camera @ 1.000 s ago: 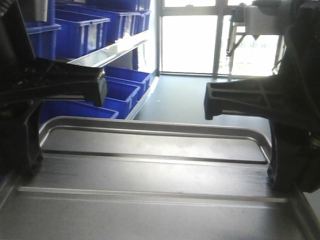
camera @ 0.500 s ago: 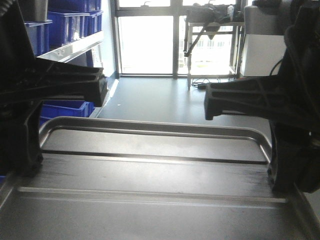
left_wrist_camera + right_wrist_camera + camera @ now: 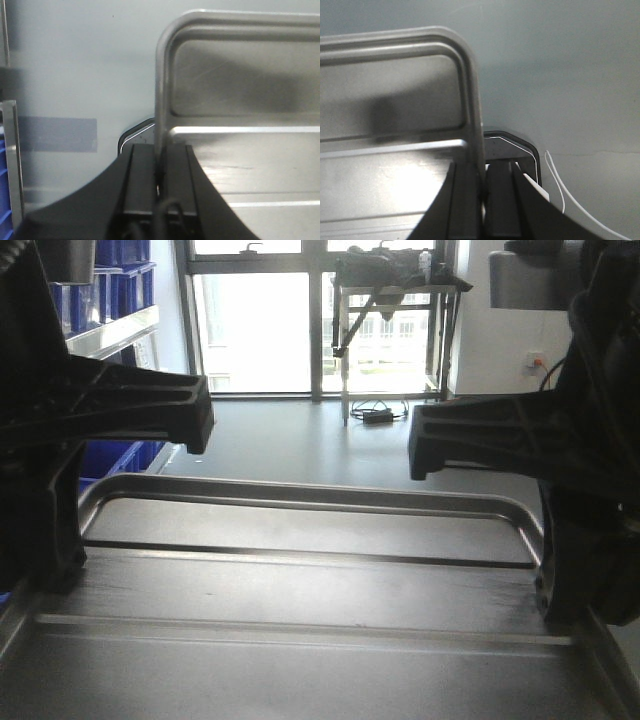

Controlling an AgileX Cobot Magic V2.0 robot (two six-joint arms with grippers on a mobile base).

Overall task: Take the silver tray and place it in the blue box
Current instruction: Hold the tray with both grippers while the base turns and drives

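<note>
The silver tray [image 3: 310,590] fills the lower half of the front view, held level above the grey floor. My left gripper [image 3: 55,575] is shut on its left rim and my right gripper [image 3: 565,605] is shut on its right rim. In the left wrist view the left gripper [image 3: 160,150] pinches the thin rim of the tray [image 3: 240,100] just behind a rounded corner. In the right wrist view the right gripper [image 3: 484,167] clamps the opposite rim of the tray [image 3: 385,90]. The blue box is out of view.
Blue shelf bins [image 3: 120,275] on a rack stand at the far left, with more low down [image 3: 115,455]. A bright window wall lies ahead, with a metal stand [image 3: 390,330] and cables on the floor. A white cable [image 3: 560,185] trails on the floor.
The whole view has swung to the right: the rack of blue bins slid to the left edge and the windows and stand came to the middle. Tray and both grips hold unchanged.
</note>
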